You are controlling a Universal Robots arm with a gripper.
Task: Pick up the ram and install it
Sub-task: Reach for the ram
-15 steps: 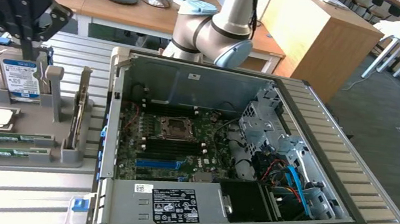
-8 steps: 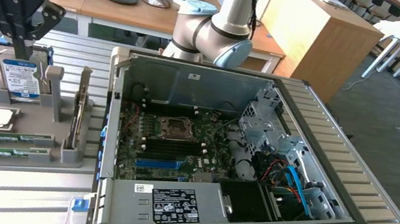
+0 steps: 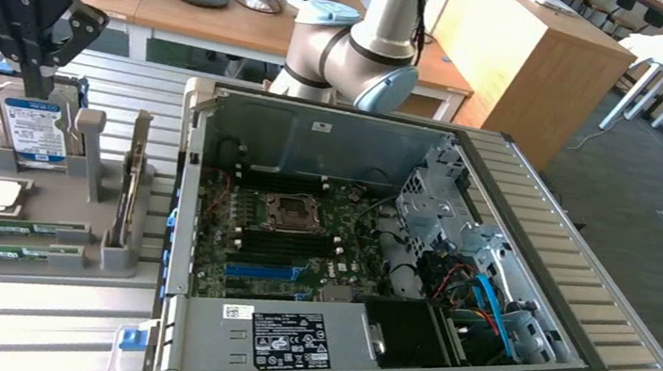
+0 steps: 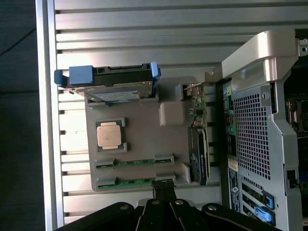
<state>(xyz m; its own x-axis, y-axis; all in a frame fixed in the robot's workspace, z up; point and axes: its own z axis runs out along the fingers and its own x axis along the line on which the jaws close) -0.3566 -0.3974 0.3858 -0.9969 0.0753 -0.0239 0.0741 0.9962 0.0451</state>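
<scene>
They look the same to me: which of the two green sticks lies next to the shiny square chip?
The ram stick directly beside the processor chip; the other stick lies at the holder's outer edge.

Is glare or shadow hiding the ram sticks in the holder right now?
Exterior view: ram sticks evenly lit, no glare. Wrist view: sunlight washes out the table beside the processor, the sticks are readable, the gripper is in dark shadow.
</scene>
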